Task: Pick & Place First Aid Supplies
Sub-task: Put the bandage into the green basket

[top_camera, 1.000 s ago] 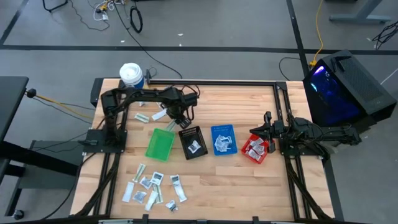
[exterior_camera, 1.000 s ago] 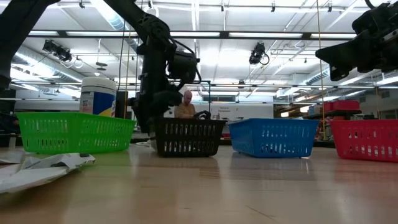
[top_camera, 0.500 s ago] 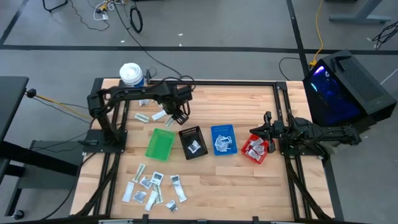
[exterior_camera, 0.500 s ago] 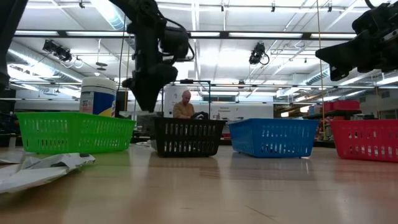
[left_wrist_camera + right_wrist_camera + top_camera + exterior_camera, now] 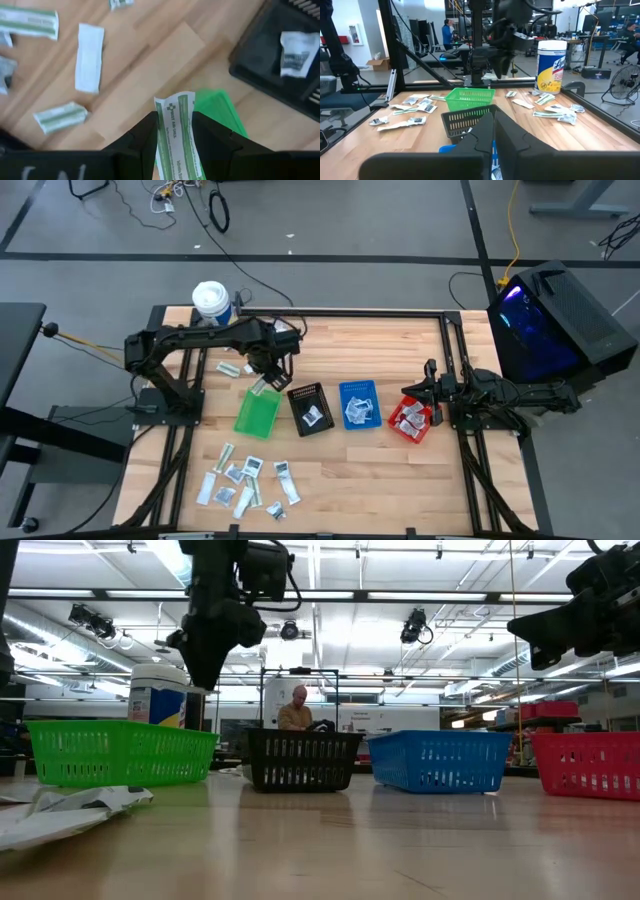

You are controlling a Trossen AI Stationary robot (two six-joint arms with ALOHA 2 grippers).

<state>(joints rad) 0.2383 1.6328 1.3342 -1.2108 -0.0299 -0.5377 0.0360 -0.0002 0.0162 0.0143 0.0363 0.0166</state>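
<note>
A loose cluster of sachets (image 5: 245,483), roughly ten though overlap prevents an exact count, is seen on the tabletop (image 5: 400,480) at the lower left of the high view. Four bins are lined up across the middle: one green bin (image 5: 257,413), one black bin (image 5: 310,408), one blue bin (image 5: 359,404) and one red bin (image 5: 411,421), the last three already holding packets. The left gripper (image 5: 174,134) is held above the far edge of the green bin, its fingers clamped on a green-printed strip packet (image 5: 177,131). If it were let go here, the light packet could be caught on the rim or carried outside the bin, since only the bin's corner lies beneath it. A few more packets (image 5: 240,367) and one white tub (image 5: 211,301) are found farther back, at the upper left. The right gripper (image 5: 432,388) is parked by the red bin with fingers pressed together, empty.
</note>
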